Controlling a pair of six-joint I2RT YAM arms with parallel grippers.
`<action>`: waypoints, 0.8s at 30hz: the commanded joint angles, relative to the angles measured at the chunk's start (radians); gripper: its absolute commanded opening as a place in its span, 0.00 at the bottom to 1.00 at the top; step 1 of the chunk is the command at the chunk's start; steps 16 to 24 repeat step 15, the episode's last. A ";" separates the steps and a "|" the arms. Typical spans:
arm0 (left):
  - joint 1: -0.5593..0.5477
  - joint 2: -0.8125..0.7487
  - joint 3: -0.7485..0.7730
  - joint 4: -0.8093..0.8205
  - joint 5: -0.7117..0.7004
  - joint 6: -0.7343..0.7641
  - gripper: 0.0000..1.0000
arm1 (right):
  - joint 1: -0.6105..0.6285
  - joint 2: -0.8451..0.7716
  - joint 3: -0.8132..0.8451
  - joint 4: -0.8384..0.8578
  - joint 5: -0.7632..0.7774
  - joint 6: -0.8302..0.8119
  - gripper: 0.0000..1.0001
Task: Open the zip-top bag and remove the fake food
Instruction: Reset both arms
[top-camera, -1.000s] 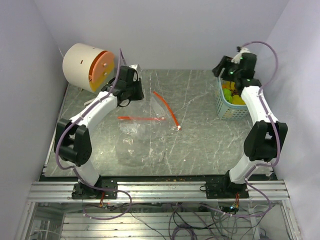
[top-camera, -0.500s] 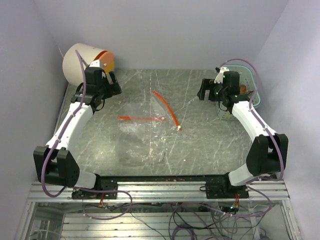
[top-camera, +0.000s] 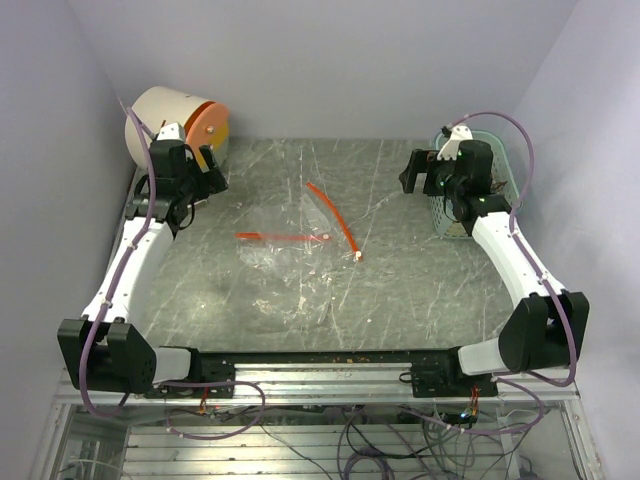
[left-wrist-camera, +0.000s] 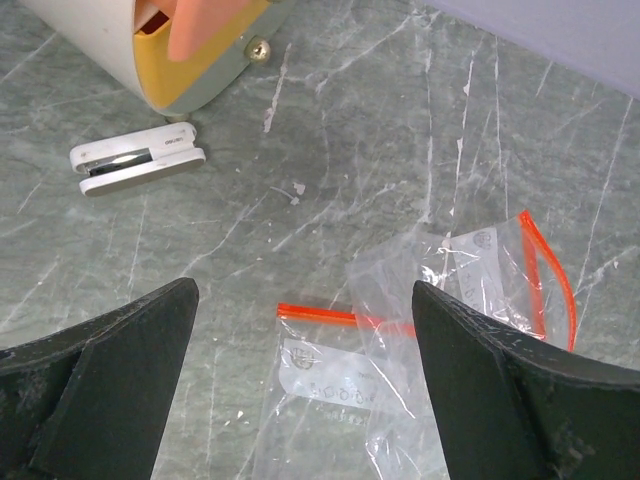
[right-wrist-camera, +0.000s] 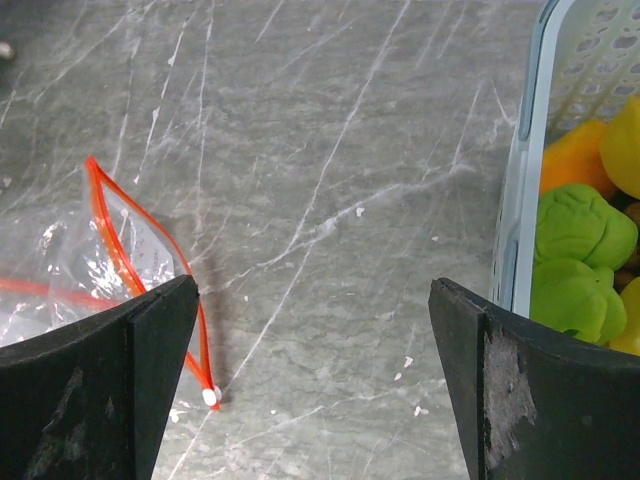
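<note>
Background stuff: a cream drum (top-camera: 165, 115) with an orange face lies on its side, ahead and to the left of the left gripper (left-wrist-camera: 303, 290). A little white stapler-looking thing (left-wrist-camera: 135, 158) lies flat just on the gripper's side of that drum, close to it but not touching. Just off the right side of the right gripper (right-wrist-camera: 311, 283) stands a pale teal perforated basket (right-wrist-camera: 520, 200). All of it sits on a scratched grey marbled table (top-camera: 400, 290), and there's an aluminium rail (top-camera: 300, 380) along the near edge.

The zip-top bag (top-camera: 298, 238) lies mid-table (top-camera: 410, 275), the fake food (right-wrist-camera: 578, 255) in the basket (right-wrist-camera: 519, 205) back right.
</note>
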 joint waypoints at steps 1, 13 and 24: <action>0.012 -0.018 -0.008 -0.006 -0.003 0.006 0.99 | 0.006 -0.005 -0.008 0.017 0.012 -0.012 1.00; 0.014 0.010 0.010 -0.005 0.004 0.013 0.99 | 0.007 -0.001 0.007 0.003 0.035 -0.010 0.99; 0.014 0.013 0.011 -0.004 0.008 0.012 0.99 | 0.007 -0.005 0.002 0.005 0.051 -0.008 0.99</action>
